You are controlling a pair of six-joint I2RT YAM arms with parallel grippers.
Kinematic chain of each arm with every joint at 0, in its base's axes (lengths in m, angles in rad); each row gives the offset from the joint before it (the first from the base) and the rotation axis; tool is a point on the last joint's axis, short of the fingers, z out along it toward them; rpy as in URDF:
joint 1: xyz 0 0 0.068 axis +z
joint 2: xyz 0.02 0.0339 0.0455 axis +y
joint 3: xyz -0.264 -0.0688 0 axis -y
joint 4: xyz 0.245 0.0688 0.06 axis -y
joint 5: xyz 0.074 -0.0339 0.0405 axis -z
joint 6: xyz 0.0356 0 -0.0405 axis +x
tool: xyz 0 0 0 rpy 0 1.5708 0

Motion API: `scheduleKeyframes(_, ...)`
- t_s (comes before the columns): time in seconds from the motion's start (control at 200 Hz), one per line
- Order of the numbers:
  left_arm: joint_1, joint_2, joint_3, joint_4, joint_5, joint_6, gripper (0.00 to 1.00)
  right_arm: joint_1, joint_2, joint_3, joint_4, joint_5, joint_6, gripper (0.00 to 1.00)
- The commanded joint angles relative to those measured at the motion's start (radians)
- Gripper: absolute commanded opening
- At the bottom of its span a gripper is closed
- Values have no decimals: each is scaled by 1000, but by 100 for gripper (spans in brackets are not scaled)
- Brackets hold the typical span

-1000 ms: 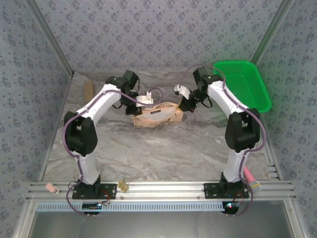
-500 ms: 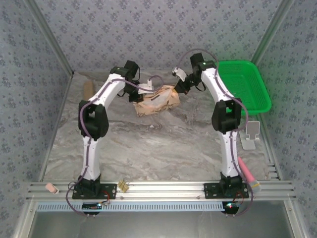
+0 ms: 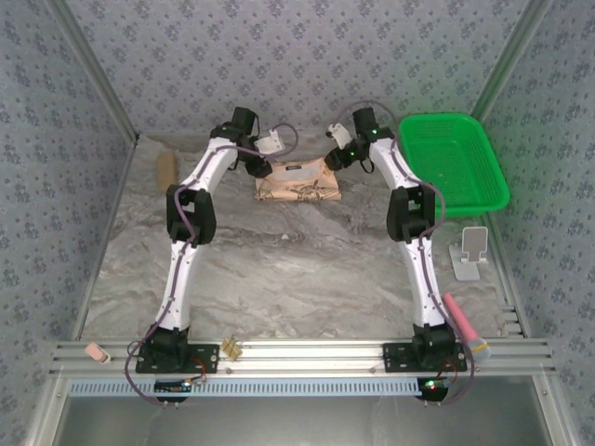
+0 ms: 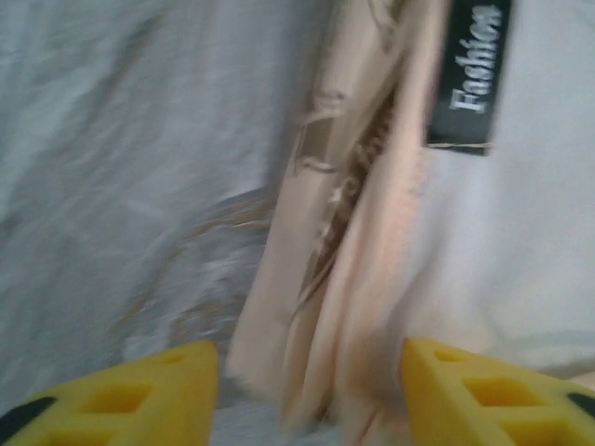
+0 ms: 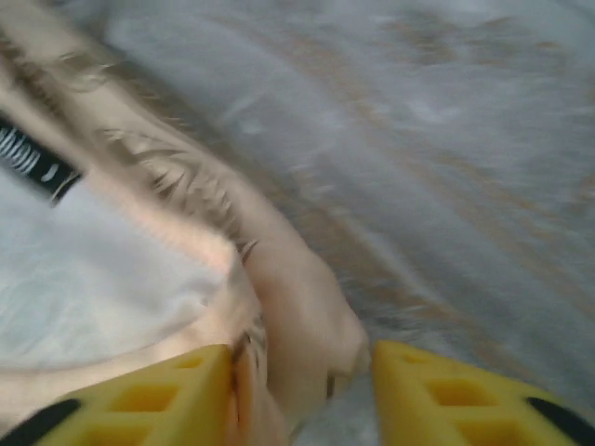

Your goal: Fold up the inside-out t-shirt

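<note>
The inside-out t-shirt (image 3: 297,183) lies as a folded tan rectangle on the table near the far wall, its dark neck label (image 4: 468,70) on top. My left gripper (image 3: 261,168) is at the shirt's left edge, open. In the left wrist view its yellow fingertips (image 4: 311,390) stand wide apart over the folded cloth edge (image 4: 353,232). At the shirt's right edge my right gripper (image 3: 337,160) is open. In the right wrist view a bunched corner of the shirt (image 5: 288,288) lies loose between its fingers (image 5: 302,390).
A green plastic basket (image 3: 456,160) stands at the back right, close to the right arm. A white stand (image 3: 471,249) and a pink object (image 3: 462,322) lie along the right side. A tan roll (image 3: 165,168) lies at the back left.
Both arms have stretched toward the far wall and set the shirt down flat there. Both grippers went from shut to open and let go of the cloth.
</note>
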Motion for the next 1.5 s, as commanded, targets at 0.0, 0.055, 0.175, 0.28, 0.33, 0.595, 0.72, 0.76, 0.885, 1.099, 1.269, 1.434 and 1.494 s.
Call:
scheduleKeyframes(0.0,5,-24,37,189,-212,-204,100,0,11,63,163,296,240,51)
scheduleKeyframes(0.055,5,-48,52,202,-299,-286,100,-12,-5,67,164,346,335,52)
scheduleKeyframes(0.175,5,-116,106,144,-405,-440,100,-33,-94,20,160,284,454,55)
scheduleKeyframes(0.28,5,-212,113,37,-412,-572,100,-20,-248,-133,186,232,426,61)
scheduleKeyframes(0.33,5,-274,92,-4,-394,-628,100,-9,-340,-241,222,230,408,69)
scheduleKeyframes(0.595,6,-784,-632,239,-410,-811,100,45,-864,-921,520,364,417,100)
scheduleKeyframes(0.72,9,-1033,-1037,426,-400,-786,100,81,-1082,-1223,623,481,413,100)
scheduleKeyframes(0.76,11,-1098,-1139,466,-405,-782,100,89,-1150,-1317,652,516,413,100)
scheduleKeyframes(0.885,14,-1251,-1430,598,-416,-781,100,97,-1355,-1625,745,614,439,100)
scheduleKeyframes(1.099,20,-1444,-1995,1146,-433,-754,100,49,-1584,-1983,866,658,424,100)
scheduleKeyframes(1.269,81,-1319,-2090,1356,-384,-731,100,-35,-1556,-2148,1090,632,385,100)
scheduleKeyframes(1.434,165,-1201,-2087,1536,-304,-726,100,-139,-1393,-2189,1365,468,296,100)
scheduleKeyframes(1.494,235,-1143,-2092,1606,-256,-790,100,-166,-1309,-2201,1503,436,293,100)
